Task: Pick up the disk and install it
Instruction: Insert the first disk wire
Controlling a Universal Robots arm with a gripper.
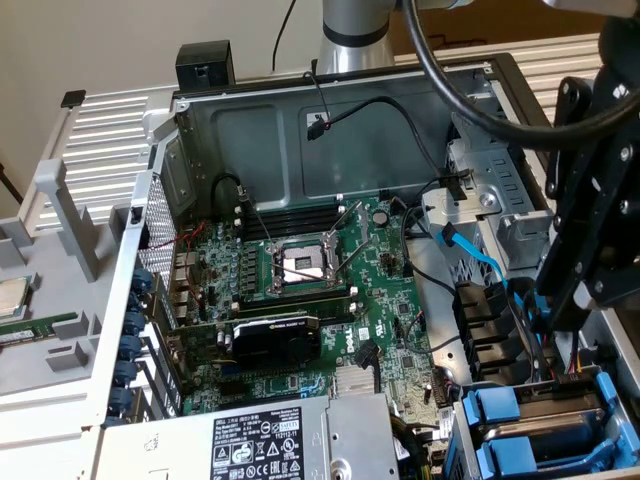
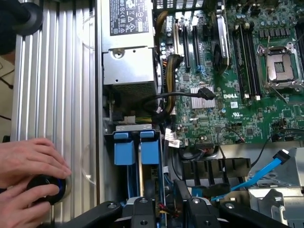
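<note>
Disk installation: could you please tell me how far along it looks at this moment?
Done, apparently: two blue carriers sit side by side in the drive bay, so the install looks made, though I cannot tell which carrier was just placed. In hand: nothing; the gripper hangs open over the bay. Left: whether the carrier is pushed fully home cannot be judged from these views.

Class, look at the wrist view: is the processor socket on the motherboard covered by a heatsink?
No. The processor socket lies bare on the green motherboard, its metal frame and square middle exposed, with no heatsink over it.
</note>
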